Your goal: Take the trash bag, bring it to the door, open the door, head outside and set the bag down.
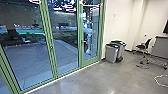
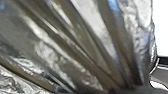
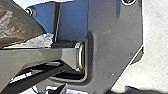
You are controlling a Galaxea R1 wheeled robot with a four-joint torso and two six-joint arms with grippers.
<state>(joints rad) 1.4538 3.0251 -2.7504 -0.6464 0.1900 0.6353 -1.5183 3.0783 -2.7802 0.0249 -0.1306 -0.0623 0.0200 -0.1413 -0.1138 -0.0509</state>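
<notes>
The shiny trash bag [image 2: 82,50] looms large in the left wrist view, its folds drawn together toward one gathered spot, where my left gripper [image 2: 122,88] is shut on it. Part of the trash bag [image 3: 20,25] also shows in the right wrist view, beside the robot's dark plate and jointed bar. In the head view the glass door [image 1: 90,32] stands closed in its green frame, ahead and a little right of the middle, with a handle [image 1: 84,42] on its left side.
Wide glass panels [image 1: 30,50] run to the left of the door, with a paved yard [image 1: 37,60] behind them. Grey bins [image 1: 112,53] stand against the wall right of the door. Farther right are a chair [image 1: 143,46], a desk [image 1: 160,47] and a white cable [image 1: 156,80] on the floor.
</notes>
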